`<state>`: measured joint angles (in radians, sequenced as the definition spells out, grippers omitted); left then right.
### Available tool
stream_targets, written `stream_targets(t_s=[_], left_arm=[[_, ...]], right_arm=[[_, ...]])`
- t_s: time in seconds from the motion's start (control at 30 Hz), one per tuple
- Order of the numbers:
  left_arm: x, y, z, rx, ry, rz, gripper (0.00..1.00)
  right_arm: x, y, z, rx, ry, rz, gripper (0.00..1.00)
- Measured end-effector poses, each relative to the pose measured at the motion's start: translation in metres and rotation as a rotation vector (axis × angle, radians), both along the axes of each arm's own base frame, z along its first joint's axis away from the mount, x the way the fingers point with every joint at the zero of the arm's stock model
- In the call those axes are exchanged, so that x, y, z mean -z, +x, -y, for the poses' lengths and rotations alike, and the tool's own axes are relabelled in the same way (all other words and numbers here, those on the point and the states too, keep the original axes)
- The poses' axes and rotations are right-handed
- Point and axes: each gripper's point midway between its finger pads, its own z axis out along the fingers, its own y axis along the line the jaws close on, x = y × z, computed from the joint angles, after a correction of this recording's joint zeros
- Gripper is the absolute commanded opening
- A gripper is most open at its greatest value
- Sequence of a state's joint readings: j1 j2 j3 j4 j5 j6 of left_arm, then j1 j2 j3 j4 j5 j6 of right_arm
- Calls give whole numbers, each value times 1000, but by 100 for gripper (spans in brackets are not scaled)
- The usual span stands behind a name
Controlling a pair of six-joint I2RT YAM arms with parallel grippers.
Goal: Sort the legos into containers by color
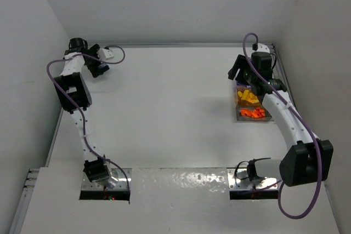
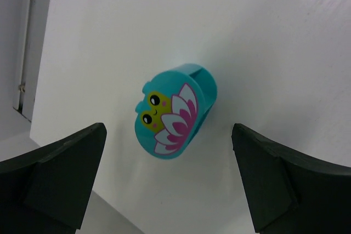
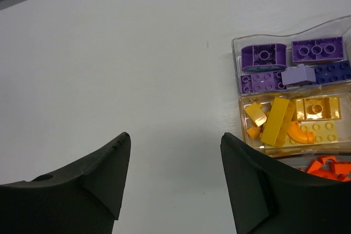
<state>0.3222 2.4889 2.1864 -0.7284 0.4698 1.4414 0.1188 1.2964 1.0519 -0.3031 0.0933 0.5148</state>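
A teal lego (image 2: 175,110) printed with a frog on a pink lotus lies on the white table. It sits just ahead of my left gripper (image 2: 169,135), which is open wide and not touching it. In the top view the left gripper (image 1: 100,68) is at the far left back corner. The clear containers (image 3: 236,89) hold purple legos (image 3: 264,56), yellow legos (image 3: 282,121) and orange legos (image 3: 329,167) in separate bins. My right gripper (image 3: 175,138) is open and holds nothing, over bare table just left of the bins. From above, the right gripper (image 1: 240,72) hangs beside the containers (image 1: 238,114).
Grey walls close the table in at the back and on both sides. The table's left edge and a metal rail (image 2: 22,89) run close to the teal lego. Both arm bases (image 1: 101,176) are bolted at the near edge.
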Motion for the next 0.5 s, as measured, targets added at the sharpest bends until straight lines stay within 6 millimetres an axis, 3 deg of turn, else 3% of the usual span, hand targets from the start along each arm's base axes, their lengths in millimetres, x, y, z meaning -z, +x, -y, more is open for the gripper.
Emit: stream_targets(t_s=[0.27,0.5], left_arm=[[4,15,5,-21,-59,31,97],[9,16,14,-32,-135,22,71]], right_arm=[[-12,6,-12,-36,-8,19,66],[-23,10,-22,-67,-16,40,66]])
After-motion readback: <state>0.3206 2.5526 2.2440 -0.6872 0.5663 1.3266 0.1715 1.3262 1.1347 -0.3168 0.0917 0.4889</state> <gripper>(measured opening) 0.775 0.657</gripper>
